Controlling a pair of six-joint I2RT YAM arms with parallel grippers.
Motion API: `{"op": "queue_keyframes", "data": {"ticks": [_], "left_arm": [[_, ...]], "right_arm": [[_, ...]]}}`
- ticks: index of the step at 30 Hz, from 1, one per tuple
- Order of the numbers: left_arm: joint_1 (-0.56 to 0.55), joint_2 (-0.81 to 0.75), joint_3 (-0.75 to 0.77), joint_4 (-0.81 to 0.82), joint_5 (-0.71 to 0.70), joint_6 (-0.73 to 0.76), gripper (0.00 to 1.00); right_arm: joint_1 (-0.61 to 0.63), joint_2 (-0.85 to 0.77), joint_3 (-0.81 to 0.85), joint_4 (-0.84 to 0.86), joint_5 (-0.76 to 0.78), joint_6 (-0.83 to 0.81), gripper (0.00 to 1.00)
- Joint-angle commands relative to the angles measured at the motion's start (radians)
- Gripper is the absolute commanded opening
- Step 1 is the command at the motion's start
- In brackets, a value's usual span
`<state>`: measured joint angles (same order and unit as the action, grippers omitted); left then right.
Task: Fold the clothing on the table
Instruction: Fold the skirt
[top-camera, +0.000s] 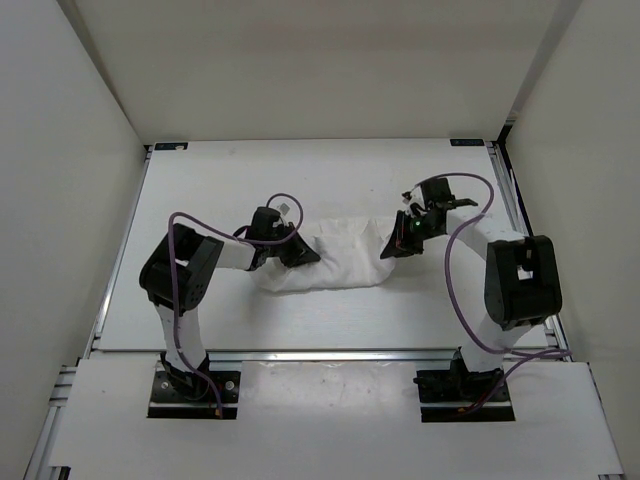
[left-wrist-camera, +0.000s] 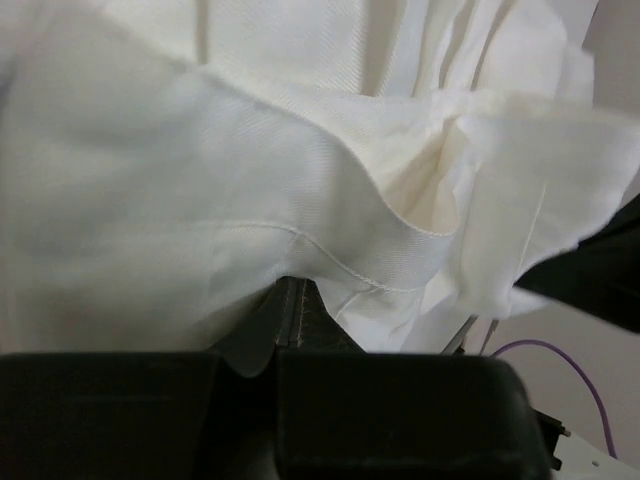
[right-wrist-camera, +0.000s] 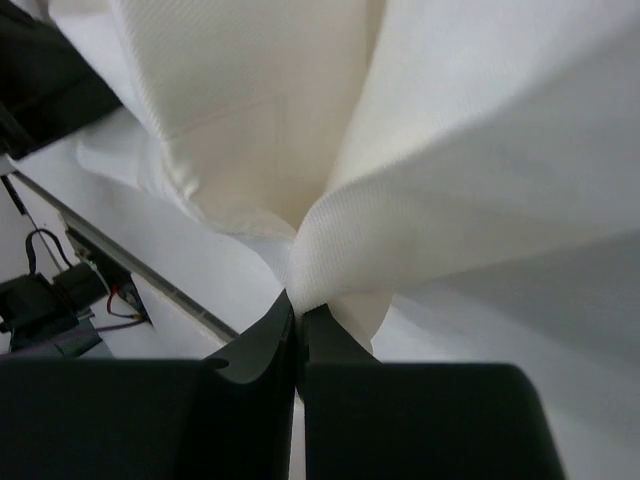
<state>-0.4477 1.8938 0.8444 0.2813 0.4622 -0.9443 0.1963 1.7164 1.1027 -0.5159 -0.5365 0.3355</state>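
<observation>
Clothing (top-camera: 345, 258) — pinched between both claws

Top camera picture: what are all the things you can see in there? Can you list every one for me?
clothing: one, white, bunched over the middle of the table, held by the two grippers
table: one, white, fills the middle of the view
rails: several, silver, along the table's edges
corner brackets: two seen, black, at the table's far corners
walls: white, around the table at the far side, left and right
cables: two, purple, one looped on each arm
arms: two, black and white, bolted at the near edge
left gripper: one, black, shut on the clothing near its middle
right gripper: one, black, shut on the clothing's right end
</observation>
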Motion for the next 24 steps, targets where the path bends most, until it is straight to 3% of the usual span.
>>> {"op": "queue_keyframes", "data": {"ticks": [1, 7, 15, 20, 24], "left_arm": [[-0.017, 0.01, 0.019, -0.042, -0.071, 0.039, 0.0], [0.026, -0.061, -0.04, -0.126, -0.138, 0.111, 0.0], [0.044, -0.108, -0.079, -0.137, -0.14, 0.121, 0.0], [0.033, -0.114, -0.071, -0.14, -0.135, 0.124, 0.0], [0.038, -0.114, -0.064, -0.137, -0.129, 0.122, 0.0]], "right_arm": [[0.012, -0.08, -0.075, -0.029, -0.02, 0.023, 0.0], [-0.026, -0.138, -0.168, 0.007, -0.016, 0.049, 0.0], [-0.014, -0.129, -0.097, 0.065, 0.021, 0.103, 0.0], [0.086, -0.049, 0.11, 0.103, -0.066, 0.056, 0.0], [0.227, 0.162, 0.339, -0.042, -0.141, -0.042, 0.0]]}}
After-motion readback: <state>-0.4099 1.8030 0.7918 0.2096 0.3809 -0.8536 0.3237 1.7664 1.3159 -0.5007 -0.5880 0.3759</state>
